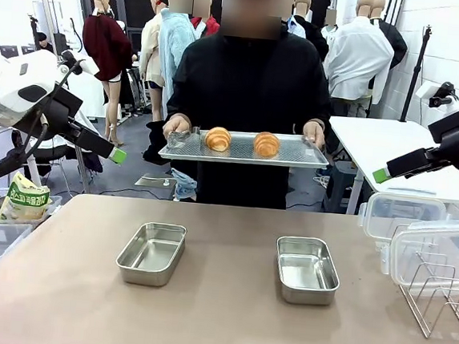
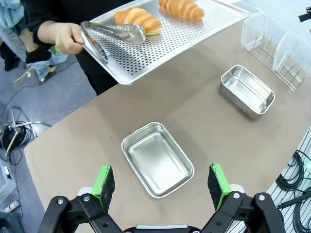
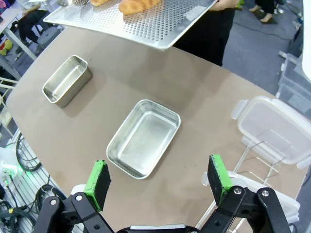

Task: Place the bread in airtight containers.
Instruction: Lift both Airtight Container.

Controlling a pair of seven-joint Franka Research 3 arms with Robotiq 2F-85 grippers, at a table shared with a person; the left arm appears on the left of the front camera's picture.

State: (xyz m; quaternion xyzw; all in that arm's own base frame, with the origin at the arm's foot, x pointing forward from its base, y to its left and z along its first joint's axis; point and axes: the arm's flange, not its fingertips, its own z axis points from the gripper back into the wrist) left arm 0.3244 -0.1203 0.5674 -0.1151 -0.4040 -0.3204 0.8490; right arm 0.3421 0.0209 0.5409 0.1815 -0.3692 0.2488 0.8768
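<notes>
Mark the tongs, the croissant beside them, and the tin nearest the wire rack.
tongs [image 2: 121, 30]: left wrist view, on the upper arm.
croissant [image 1: 218, 139]: front view, on its ridged middle.
tin [image 1: 307, 271]: front view, on its bare floor.

My left claw [image 2: 162, 187] hangs open over a tin [image 2: 157, 158]; a hand [image 2: 60, 36] holds the tray [image 2: 165, 41] of croissants [image 2: 137, 19].

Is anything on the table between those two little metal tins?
Nothing: the table between the left tin and the right tin is bare, seen in the front view.
</notes>
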